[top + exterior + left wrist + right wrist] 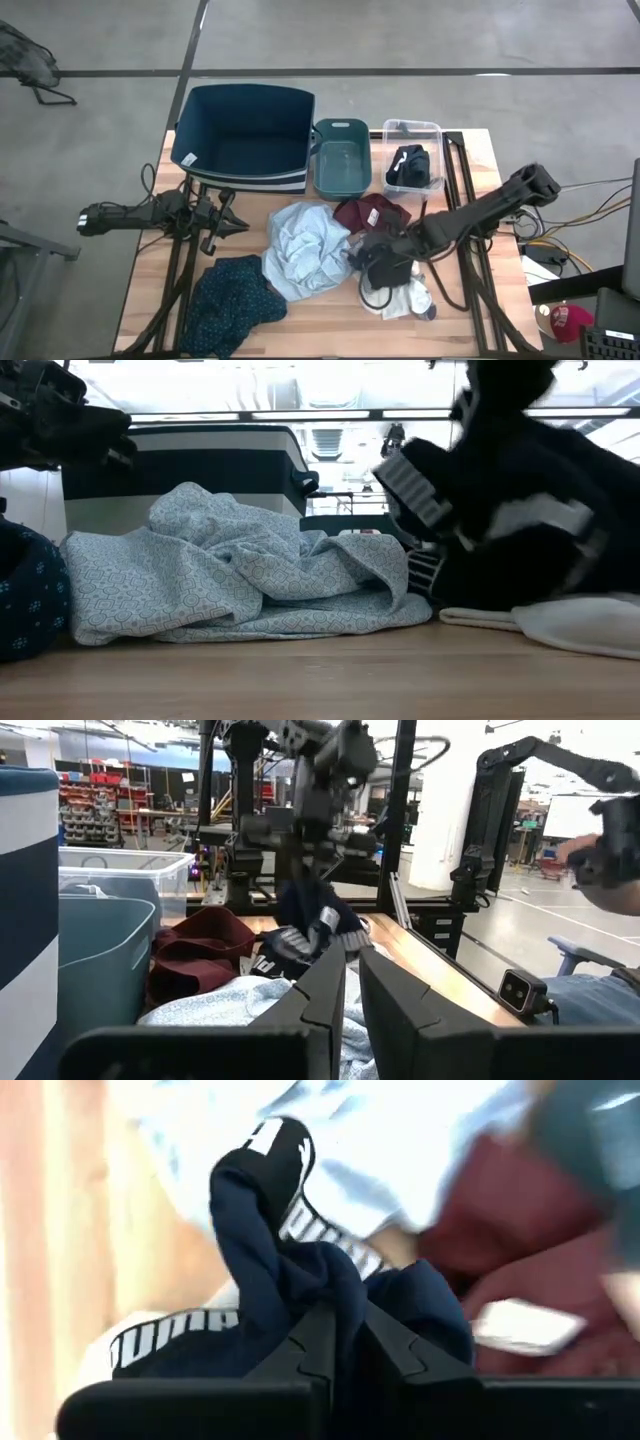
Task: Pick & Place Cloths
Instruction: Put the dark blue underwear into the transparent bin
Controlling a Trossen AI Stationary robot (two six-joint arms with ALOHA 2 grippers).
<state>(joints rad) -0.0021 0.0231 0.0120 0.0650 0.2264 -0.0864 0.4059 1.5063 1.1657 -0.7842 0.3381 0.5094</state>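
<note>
Right gripper (335, 1342) pinches the navy cloth (300, 1280) over the table (330, 325), between maroon cloth (370, 213) and white cloth (408, 298). Left gripper (237, 226), fingers pressed together, empty, beside the pale cloth (305, 248).

Two dark jointed arms (470, 212), black looping cables.

Dark navy cloth (300, 1295) is partly hidden behind right gripper (335, 1345); maroon cloth (520, 1270) is blurred; dark teal patterned cloth (30, 595) is cut off at the low view's edge.
</note>
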